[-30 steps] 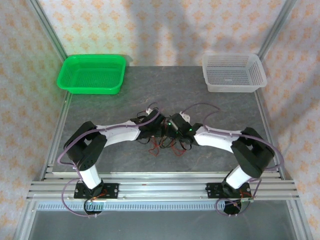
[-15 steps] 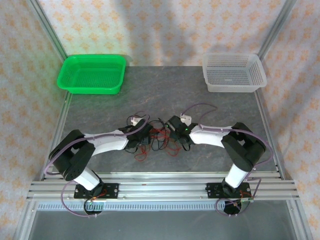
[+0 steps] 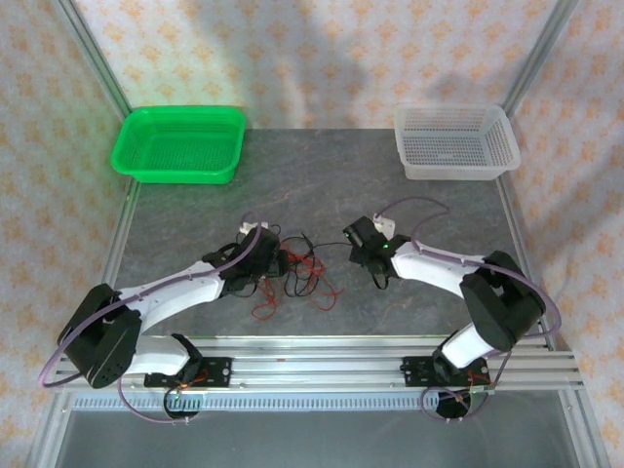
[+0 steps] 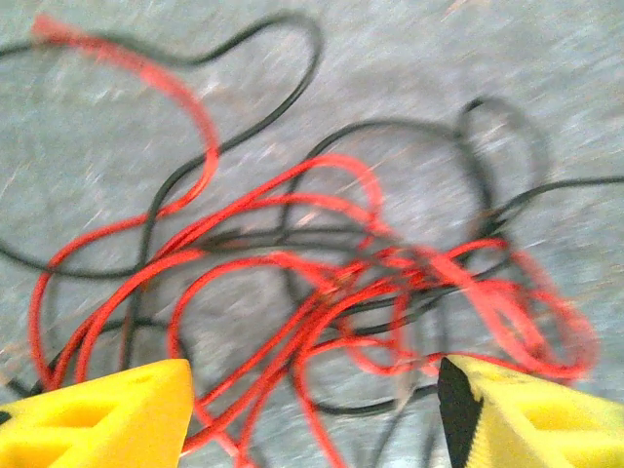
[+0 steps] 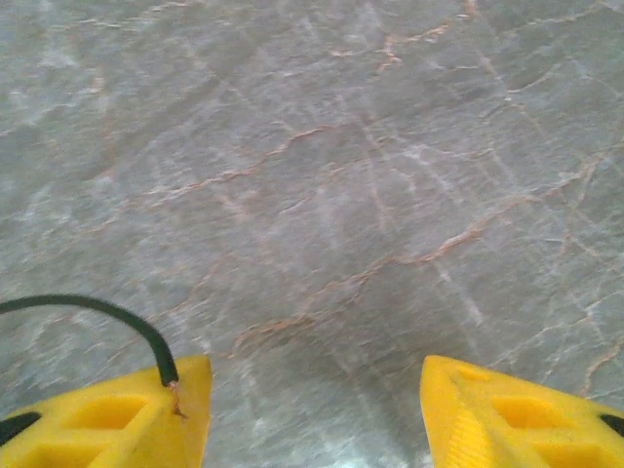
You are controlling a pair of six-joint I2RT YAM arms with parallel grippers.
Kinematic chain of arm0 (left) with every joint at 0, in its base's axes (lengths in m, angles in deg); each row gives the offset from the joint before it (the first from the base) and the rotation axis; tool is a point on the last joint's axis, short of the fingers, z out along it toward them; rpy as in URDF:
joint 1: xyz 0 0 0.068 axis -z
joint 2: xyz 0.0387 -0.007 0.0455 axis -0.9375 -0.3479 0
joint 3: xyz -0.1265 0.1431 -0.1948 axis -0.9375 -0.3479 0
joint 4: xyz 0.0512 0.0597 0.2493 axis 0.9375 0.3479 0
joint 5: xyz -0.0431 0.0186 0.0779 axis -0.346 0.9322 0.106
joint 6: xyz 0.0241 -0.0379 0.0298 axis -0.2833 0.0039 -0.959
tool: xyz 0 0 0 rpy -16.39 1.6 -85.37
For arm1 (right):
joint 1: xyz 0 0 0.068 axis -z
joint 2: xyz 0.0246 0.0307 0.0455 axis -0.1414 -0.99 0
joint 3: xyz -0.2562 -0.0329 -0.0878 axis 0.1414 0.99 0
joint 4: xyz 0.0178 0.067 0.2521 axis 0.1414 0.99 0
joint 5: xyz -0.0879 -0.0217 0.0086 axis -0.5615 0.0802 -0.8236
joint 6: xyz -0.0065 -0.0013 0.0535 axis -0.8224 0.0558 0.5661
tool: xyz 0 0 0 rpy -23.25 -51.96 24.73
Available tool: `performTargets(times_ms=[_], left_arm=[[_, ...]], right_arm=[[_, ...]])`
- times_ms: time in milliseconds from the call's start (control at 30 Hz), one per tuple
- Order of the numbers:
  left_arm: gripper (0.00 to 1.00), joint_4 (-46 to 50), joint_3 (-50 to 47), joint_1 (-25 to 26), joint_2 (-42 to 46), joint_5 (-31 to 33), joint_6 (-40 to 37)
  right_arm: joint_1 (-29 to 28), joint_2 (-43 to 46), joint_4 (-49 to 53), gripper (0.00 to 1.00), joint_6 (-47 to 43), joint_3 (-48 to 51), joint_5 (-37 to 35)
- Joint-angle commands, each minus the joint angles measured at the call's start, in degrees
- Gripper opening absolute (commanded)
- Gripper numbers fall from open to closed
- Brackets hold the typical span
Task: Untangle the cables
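The cables (image 3: 297, 271) lie as a loose heap of thin red and black loops on the grey table, between my two grippers. My left gripper (image 3: 263, 258) is at the heap's left edge. In the left wrist view its yellow fingers stand wide apart, open (image 4: 312, 419), and the red and black cables (image 4: 331, 283) cross the gap on the table. My right gripper (image 3: 363, 237) is to the right of the heap. It is open (image 5: 314, 414) over bare table. The bare end of one black wire (image 5: 97, 310) rests on its left finger, unclamped, and that wire (image 3: 330, 248) runs back toward the heap.
A green basket (image 3: 178, 143) stands at the back left and a white mesh basket (image 3: 455, 139) at the back right. Bare grey table (image 3: 322, 185) lies between them. The metal rail (image 3: 312, 366) with both arm bases runs along the near edge.
Both grippers have drawn apart from the middle, the left going left and the right going right. The heap has spread wider, with a black wire stretched toward the right gripper.
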Motion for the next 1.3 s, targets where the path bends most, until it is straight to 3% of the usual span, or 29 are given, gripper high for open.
performTargets(times_ms=[0, 200, 333, 500, 767, 967, 1267], left_arm=[[0.7, 3.92, 5.87, -0.26, 2.16, -0.5, -2.77], [0.65, 12.34, 10.21, -1.3, -0.56, 4.4, -1.14], [0.53, 9.58, 6.85, -2.9, -1.47, 2.62, 1.02], [0.46, 6.85, 3.65, -3.77, -3.66, 0.31, 1.65], [0.46, 6.14, 0.02, -3.77, -6.37, -1.42, 2.7], [0.57, 5.87, -1.88, -4.89, -10.5, -1.01, 4.57], [0.58, 2.35, 1.41, -5.57, -16.77, 2.56, 3.42]], right_arm=[[-2.56, 0.84, 0.24, 0.58, -0.99, -3.34, 2.88], [-9.07, -5.49, 1.18, 0.6, -1.31, -12.39, 4.24], [-10.92, -10.95, 0.53, 0.6, -1.77, -16.42, 5.97], [-12.57, -17.39, 1.76, 0.59, -2.71, -20.47, 6.39], [-14.47, -23.94, 5.83, 0.57, -2.91, -22.68, 4.21], [-13.76, -24.52, 12.13, 0.51, -3.47, -21.75, -4.11], [-3.69, -17.39, 12.18, 0.28, -5.3, -11.6, -9.35]])
